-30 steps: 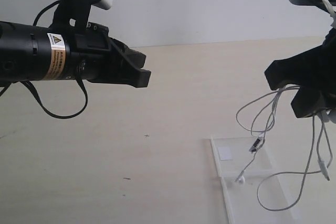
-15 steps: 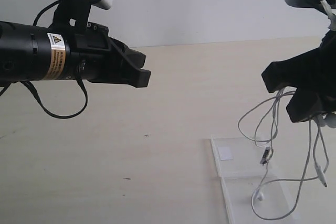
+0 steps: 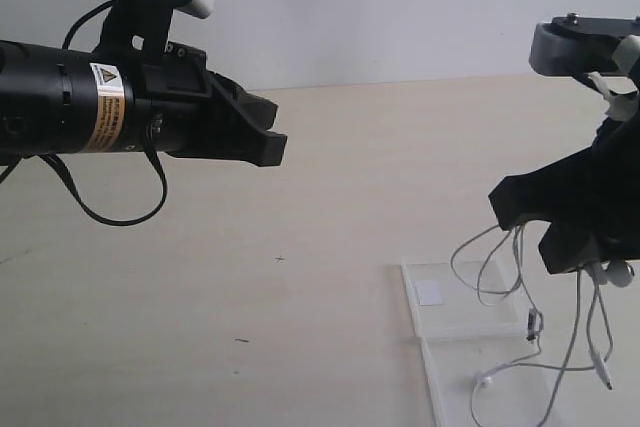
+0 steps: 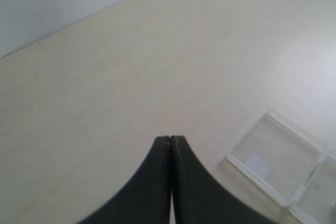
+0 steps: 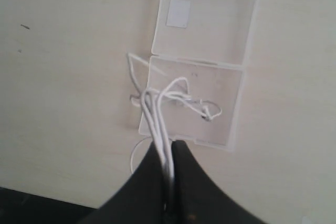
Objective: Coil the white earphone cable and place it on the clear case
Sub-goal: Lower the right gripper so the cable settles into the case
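- Two grippers: the left gripper (image 4: 170,140) has its black jaws pressed together on nothing. The right gripper (image 5: 169,148) pinches strands of the one white earphone cable (image 5: 156,121).
- One clear case (image 5: 223,22), two square see-through panels and one white sticker (image 5: 178,13). Thin cable loops droop onto the stickerless panel.
- Only the right wrist view shows both panels whole.

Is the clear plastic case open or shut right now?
Open: the flat transparent plastic case lies with both hinged panels spread flat; thin white earphone cable hangs onto one.
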`<state>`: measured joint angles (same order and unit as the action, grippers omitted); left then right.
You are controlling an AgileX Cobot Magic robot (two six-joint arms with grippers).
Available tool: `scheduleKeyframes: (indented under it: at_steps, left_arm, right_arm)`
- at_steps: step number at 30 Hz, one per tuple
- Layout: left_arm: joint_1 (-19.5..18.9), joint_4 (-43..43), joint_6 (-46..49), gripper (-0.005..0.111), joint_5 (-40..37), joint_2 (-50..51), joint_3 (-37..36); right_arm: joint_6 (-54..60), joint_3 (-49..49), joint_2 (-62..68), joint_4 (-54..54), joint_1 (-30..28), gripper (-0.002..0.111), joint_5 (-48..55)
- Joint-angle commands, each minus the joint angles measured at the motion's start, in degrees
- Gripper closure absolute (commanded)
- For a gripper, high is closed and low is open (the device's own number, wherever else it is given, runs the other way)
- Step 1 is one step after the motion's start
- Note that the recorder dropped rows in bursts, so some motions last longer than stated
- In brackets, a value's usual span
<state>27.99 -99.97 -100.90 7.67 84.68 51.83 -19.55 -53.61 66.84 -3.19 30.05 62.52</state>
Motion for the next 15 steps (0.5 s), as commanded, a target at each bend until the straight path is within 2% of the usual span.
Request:
scheduleKeyframes:
  at_steps: [1, 15]
  left_arm:
    - [-0.1, 0.02, 0.03, 0.107, -0.51, 0.01, -0.29]
    - [-0.1, 0.02, 0.03, 0.107, -0.26, 0.01, -0.29]
  right_arm:
    - [0.02, 0.13, 0.22, 0.39, -0.12, 0.108, -2.65]
    - [0.53, 0.13, 6.39, 1.16, -0.12, 0.108, -4.49]
